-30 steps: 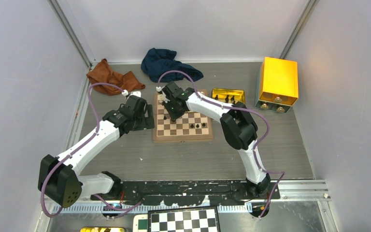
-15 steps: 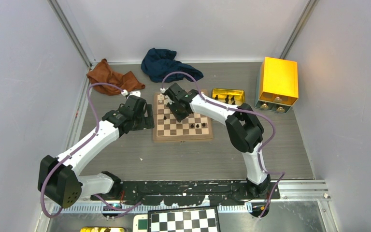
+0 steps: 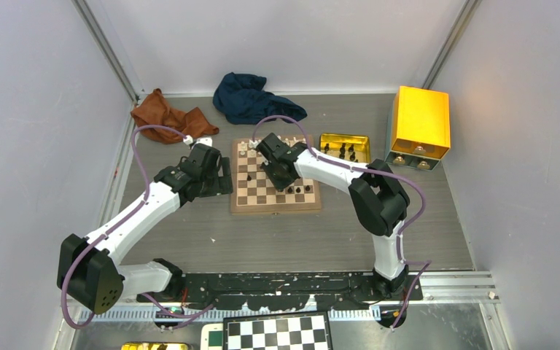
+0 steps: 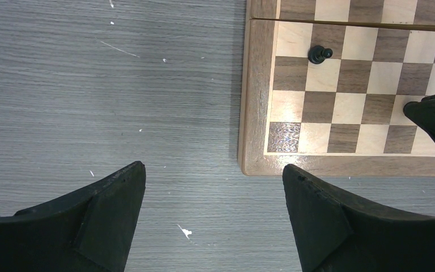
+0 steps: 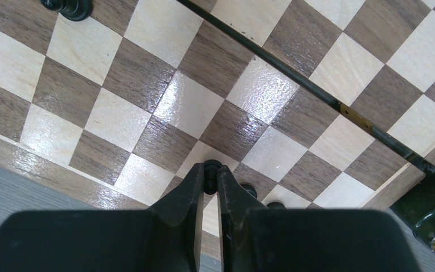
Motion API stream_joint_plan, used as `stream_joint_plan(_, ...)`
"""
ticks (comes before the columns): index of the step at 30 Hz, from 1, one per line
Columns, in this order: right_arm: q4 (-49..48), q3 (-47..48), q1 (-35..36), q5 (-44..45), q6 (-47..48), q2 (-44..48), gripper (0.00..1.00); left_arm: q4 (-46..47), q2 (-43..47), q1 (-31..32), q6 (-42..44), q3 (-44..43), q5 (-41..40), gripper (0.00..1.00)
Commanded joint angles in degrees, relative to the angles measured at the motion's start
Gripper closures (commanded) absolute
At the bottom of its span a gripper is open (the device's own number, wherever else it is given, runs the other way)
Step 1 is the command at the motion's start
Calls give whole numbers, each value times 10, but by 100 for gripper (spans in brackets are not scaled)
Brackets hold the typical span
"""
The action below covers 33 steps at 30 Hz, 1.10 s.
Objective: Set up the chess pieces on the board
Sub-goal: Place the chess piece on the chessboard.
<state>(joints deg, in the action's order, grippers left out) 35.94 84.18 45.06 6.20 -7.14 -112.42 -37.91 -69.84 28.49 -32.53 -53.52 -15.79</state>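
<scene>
The wooden board (image 3: 275,208) lies mid-table. My right gripper (image 3: 283,177) hangs over its near half, shut on a tiny black chess piece (image 5: 211,171) pinched between the fingertips (image 5: 210,177) above a light square close to the board's rim. Two more black pieces (image 5: 250,190) stand just beyond the right finger, another (image 5: 68,7) farther off. Several black pieces (image 3: 300,190) sit in a row on the near right squares. My left gripper (image 4: 212,167) is open over bare table beside the board's corner (image 4: 255,113), with one black pawn (image 4: 319,54) ahead of it.
A shallow gold tin tray (image 3: 344,138) with black pieces sits right of the board, a yellow box (image 3: 419,120) beyond it. An orange cloth (image 3: 168,117) and a navy cloth (image 3: 251,98) lie at the back. A black-and-white checkered board (image 3: 277,334) rests below the arm bases.
My right gripper has carried the black piece from just left of the board's middle toward its near right side. The left arm has not moved.
</scene>
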Motion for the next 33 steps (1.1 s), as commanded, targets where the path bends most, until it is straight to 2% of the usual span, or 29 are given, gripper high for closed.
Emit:
stream_joint_plan(1,-25,-4,4,3,-9,37,95,20,13,-3,0,-7,2,9)
stream_joint_plan(7,-27,-6,4,-1,-10,35,93,19,13,-3,-1,-5,2,9)
stream_joint_plan(10,-29,-9,4,-3,-12,37,87,18,13,-3,-1,-5,2,9)
stream_joint_plan(14,-29,-12,4,-2,-13,40,73,20,12,-3,-1,-5,3,9)
stream_joint_plan(18,-27,-9,4,-2,-13,44,66,20,11,-3,-2,-4,4,9)
stream_joint_plan(27,-17,22,5,-7,-11,45,63,19,16,-3,-3,-4,2,9)
stream_joint_plan(33,-7,79,7,-20,-3,14,63,15,21,-3,-2,-4,-3,9)
